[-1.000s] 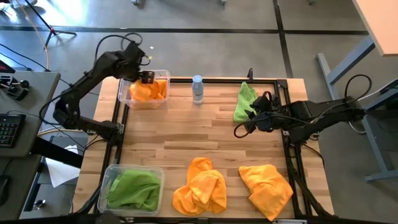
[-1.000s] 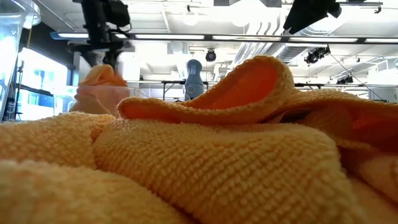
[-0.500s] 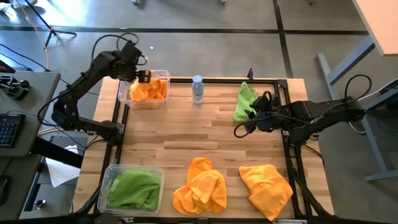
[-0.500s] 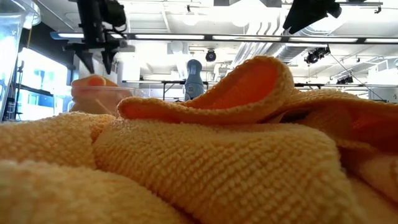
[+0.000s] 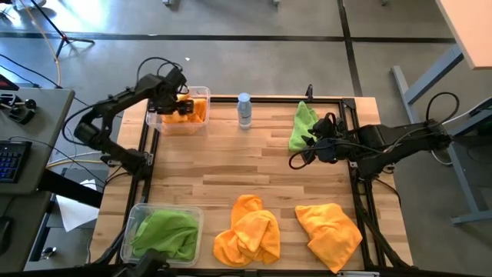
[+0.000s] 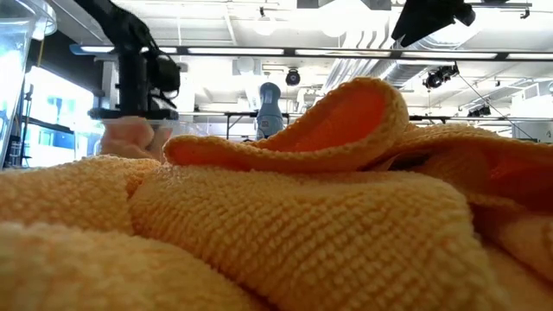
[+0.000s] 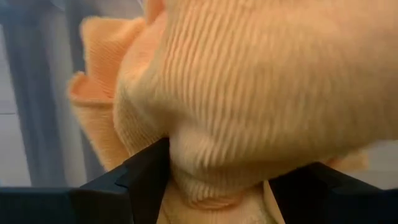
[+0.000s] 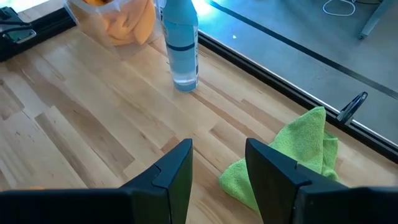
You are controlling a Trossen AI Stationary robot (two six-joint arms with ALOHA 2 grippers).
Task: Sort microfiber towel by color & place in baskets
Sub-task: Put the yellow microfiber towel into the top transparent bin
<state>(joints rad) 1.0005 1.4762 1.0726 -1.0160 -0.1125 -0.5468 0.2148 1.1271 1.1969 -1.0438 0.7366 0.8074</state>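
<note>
Two clear bins on the table in the high view: upper-left bin holds orange towels, left gripper down in it; lower-left bin holds green towels. Two orange towels lie lower centre; one green towel upper right, beside the right gripper.
Low view: orange cloth fills the foreground.
Left wrist view: jaws spread wide, orange towel bulging between them; whether it is gripped, cannot tell.
Right wrist view: jaws apart, empty; bottle ahead.

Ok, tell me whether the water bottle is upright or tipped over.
Upright. The water bottle stands on its base on the wooden table in the right wrist view, and the high view shows its cap from above at a slant.
</note>
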